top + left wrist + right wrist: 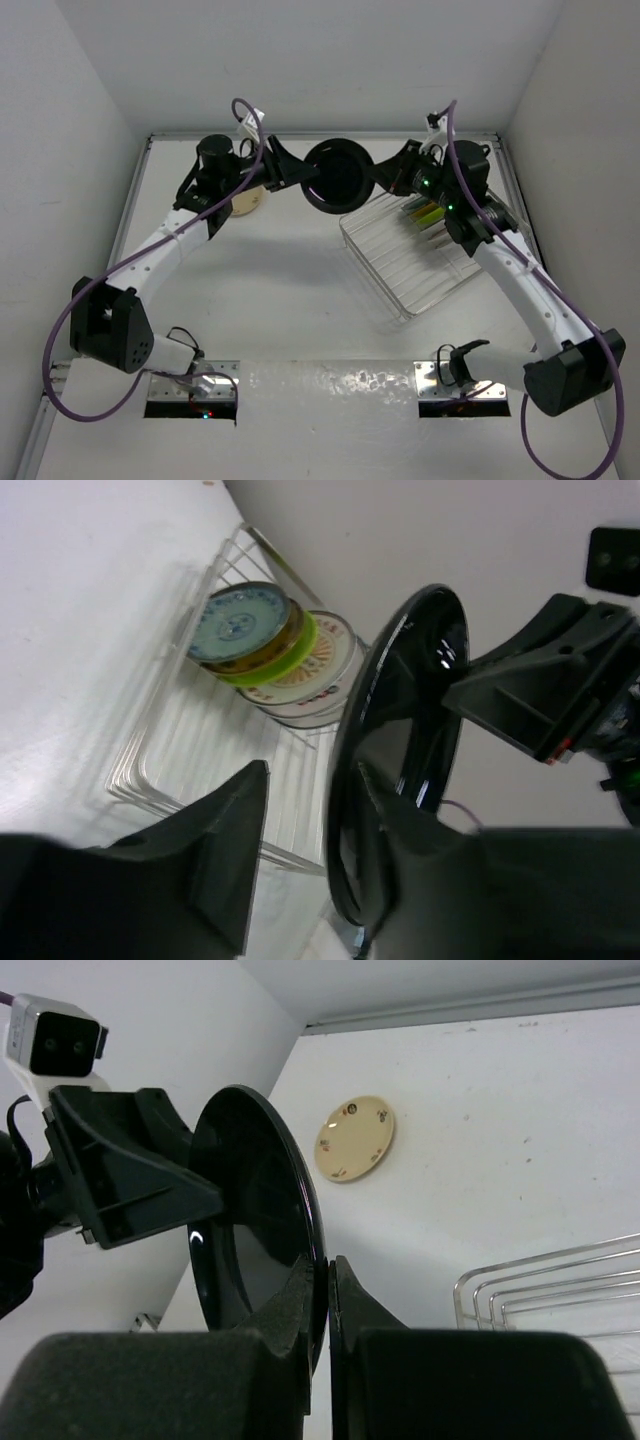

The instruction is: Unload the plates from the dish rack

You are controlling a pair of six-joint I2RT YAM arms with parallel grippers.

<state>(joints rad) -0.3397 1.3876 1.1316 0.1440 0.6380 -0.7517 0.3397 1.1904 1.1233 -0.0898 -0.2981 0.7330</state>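
A black plate [338,175] hangs roughly level in the air between both arms, left of the wire dish rack [410,255]. My right gripper [385,180] is shut on its rim; in the right wrist view [322,1260] both fingers pinch the black plate's [250,1230] edge. My left gripper [285,165] is open, its jaws either side of the black plate [400,730], with the rim close to one finger. In the rack [170,740] stand a light blue plate [238,620], a lime green plate [285,660] and a white plate with orange pattern [325,670].
A cream plate [248,203] lies flat on the table at the back left, also in the right wrist view [355,1138]. White walls close in the table at the back and sides. The rack [540,1290] sits at an angle on the right half.
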